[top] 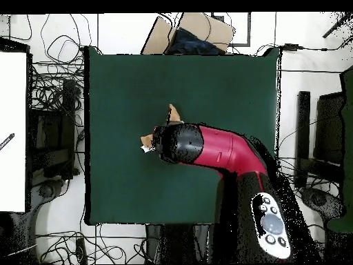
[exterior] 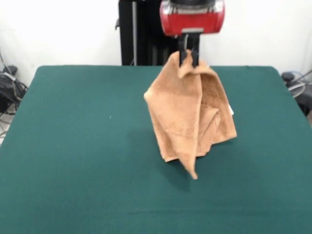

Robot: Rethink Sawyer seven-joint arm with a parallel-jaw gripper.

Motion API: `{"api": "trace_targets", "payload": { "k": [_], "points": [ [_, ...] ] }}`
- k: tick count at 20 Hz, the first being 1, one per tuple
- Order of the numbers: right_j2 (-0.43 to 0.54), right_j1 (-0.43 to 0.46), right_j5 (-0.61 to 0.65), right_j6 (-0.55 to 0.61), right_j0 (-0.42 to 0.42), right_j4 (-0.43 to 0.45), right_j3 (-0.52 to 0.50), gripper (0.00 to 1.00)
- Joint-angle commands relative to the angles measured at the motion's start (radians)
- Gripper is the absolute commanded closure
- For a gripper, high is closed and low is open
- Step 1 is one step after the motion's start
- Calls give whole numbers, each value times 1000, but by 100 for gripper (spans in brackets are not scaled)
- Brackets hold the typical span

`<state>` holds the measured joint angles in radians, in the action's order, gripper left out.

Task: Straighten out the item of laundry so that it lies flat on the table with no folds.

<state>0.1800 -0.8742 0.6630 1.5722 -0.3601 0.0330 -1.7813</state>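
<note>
The peach-orange towel [exterior: 190,114] hangs in loose vertical folds from my gripper [exterior: 188,59], which is shut on its top edge. A white tag [exterior: 230,110] shows at its right side. The lowest corner [exterior: 194,174] hangs just over the dark green table [exterior: 73,146]; I cannot tell if it touches. In the overhead view the red arm [top: 214,148] covers the gripper and most of the towel; only two small peach tips [top: 174,113] and a white tag [top: 146,148] stick out.
The black pedestal [exterior: 139,31] stands behind the table's far edge. Cables lie off both sides of the table [exterior: 9,87]. A cardboard box [top: 186,33] sits beyond the table's edge in the overhead view.
</note>
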Motion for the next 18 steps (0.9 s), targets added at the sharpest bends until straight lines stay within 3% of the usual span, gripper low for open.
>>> {"api": "trace_targets", "payload": {
  "k": [1, 11, 14, 18],
  "points": [
    [41, -143, 167, 90, 17, -68, -69, 100],
    [21, -235, 310, 152, 81, -88, 4, 100],
    [8, -237, 301, 190, 120, -69, 20, 100],
    [-25, -252, 223, 279, 188, -88, -43, 100]
  ]
}}
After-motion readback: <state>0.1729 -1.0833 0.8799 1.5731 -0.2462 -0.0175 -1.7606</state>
